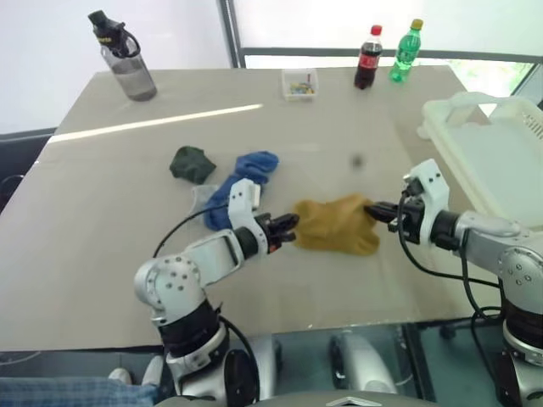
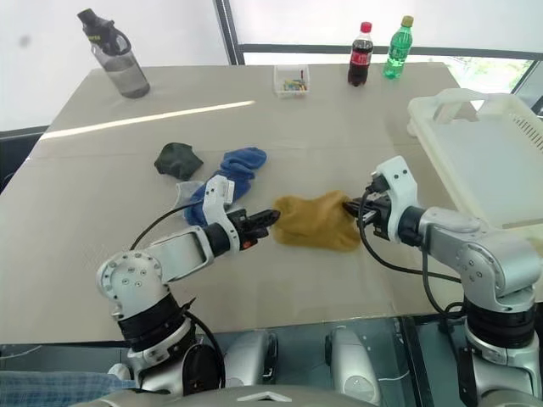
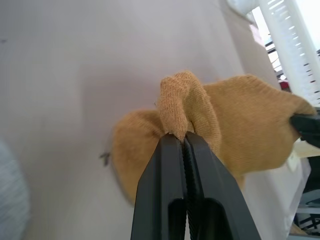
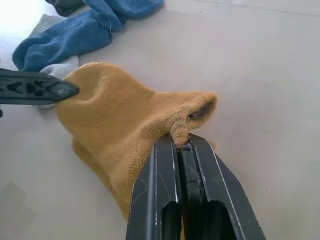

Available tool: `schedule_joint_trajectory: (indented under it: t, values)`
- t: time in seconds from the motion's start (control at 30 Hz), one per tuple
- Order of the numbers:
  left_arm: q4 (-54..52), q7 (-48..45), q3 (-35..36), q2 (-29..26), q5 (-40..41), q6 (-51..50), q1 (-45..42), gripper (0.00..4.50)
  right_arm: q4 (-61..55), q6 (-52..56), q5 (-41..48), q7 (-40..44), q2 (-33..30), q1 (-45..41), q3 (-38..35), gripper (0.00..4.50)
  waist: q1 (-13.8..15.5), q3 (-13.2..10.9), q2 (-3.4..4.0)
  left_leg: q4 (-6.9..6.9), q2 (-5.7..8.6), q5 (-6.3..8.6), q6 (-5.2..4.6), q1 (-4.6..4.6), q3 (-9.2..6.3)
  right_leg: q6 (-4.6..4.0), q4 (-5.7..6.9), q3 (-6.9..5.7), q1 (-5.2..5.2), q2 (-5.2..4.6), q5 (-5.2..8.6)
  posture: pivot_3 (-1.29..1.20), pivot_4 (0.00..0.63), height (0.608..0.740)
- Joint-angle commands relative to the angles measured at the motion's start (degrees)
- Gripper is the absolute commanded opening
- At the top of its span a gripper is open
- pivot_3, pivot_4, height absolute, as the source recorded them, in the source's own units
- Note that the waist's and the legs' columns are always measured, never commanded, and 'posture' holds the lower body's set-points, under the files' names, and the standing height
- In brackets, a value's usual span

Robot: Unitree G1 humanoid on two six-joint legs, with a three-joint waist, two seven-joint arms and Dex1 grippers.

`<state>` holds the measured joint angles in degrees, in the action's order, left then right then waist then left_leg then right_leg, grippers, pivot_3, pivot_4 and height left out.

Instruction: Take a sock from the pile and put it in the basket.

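Left eye view: the sock (image 1: 337, 224) is held stretched just above the table (image 1: 102, 254) btwn left gripper (image 1: 288, 227) and right gripper (image 1: 375, 210), both clenched on its ends, so the straightening stage is judged underway, w/ laying the sock down on the table needed next.

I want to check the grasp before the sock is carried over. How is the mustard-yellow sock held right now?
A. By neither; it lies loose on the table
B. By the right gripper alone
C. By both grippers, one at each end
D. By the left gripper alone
C: the left gripper is shut on one end of the mustard-yellow sock and the right gripper is shut on the opposite end, with the sock stretched between them.
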<state>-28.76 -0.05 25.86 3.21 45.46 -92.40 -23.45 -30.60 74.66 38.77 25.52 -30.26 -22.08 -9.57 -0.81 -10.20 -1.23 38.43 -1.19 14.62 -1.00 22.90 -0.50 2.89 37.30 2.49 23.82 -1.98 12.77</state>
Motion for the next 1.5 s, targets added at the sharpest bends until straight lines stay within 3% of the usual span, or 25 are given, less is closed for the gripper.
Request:
schedule_joint_trajectory:
  t: [0.03, 0.4, 1.1, 1.2, 1.27, 1.33, 1.5]
  values:
    - [-2.73, 1.36, -0.86, -0.62, 5.24, -0.1, 0.66, 0.0, -2.77, 0.43, 1.23, -0.49, -1.01, 0.92, -1.33, 0.03, 0.1, 0.0, 0.0, 0.0, 0.0, 0.0, 0.0, 0.01, 0.0, 0.0, 0.0, 0.0, 0.0, 0.0, 0.0, 0.0, 0.15, 0.74]
    - [-1.09, 6.91, -1.32, -0.23, 11.02, -0.1, 2.83, 0.0, -3.01, 1.11, 1.49, -2.11, -1.73, 2.98, -0.94, 0.03, 0.08, 0.0, 0.0, -0.01, 0.0, 0.0, 0.0, 0.04, 0.0, 0.0, -0.12, 0.0, -0.01, 0.0, 0.0, 0.0, 0.15, 0.74]
    - [0.82, 8.85, -1.41, -0.26, 11.32, -0.1, 2.46, 0.0, 1.99, -8.79, -5.19, -0.4, -4.22, 8.35, 5.82, 0.03, 0.1, 0.0, 0.0, -0.03, 0.0, 0.0, 0.0, 0.09, 0.02, 0.0, -0.33, 0.0, -0.03, 0.01, 0.0, 0.0, 0.15, 0.74]
    - [1.25, 8.42, -1.36, -0.85, 10.98, -0.1, 2.26, 0.0, 2.58, -11.11, -6.39, 0.25, -4.9, 9.25, 6.1, 0.92, 0.1, 0.0, 0.0, -0.04, 0.0, 0.0, 0.0, 0.09, 0.0, 0.01, -0.33, -0.02, -0.03, 0.01, 0.0, 0.0, 0.15, 0.74]
    - [1.55, 8.23, -1.4, -0.99, 10.69, -0.1, 2.0, 0.0, 2.79, -11.96, -6.79, 0.46, -5.46, 9.59, 5.09, 2.0, 0.1, 0.0, 0.0, -0.04, 0.0, 0.0, 0.0, 0.08, 0.0, 0.01, -0.33, -0.02, -0.04, 0.01, 0.0, 0.0, 0.15, 0.74]
    - [1.72, 8.03, -1.43, -1.06, 10.47, -0.1, 1.91, 0.0, 2.49, -10.72, -5.65, 1.33, -6.31, 9.61, 3.22, 2.32, 0.1, 0.0, 0.0, -0.04, 0.01, 0.0, 0.0, 0.08, 0.02, 0.01, -0.33, 0.0, -0.04, 0.01, 0.0, 0.0, 0.15, 0.74]
    - [2.2, 7.39, -1.44, -1.63, 9.79, -0.1, 1.85, 0.0, 0.5, -12.48, -4.22, 4.59, -9.82, 8.24, 0.58, 2.32, 0.13, 0.0, -0.01, -0.04, 0.01, 0.0, 0.0, 0.09, 0.0, 0.01, -0.34, -0.01, -0.04, 0.01, 0.0, 0.0, 0.15, 0.74]
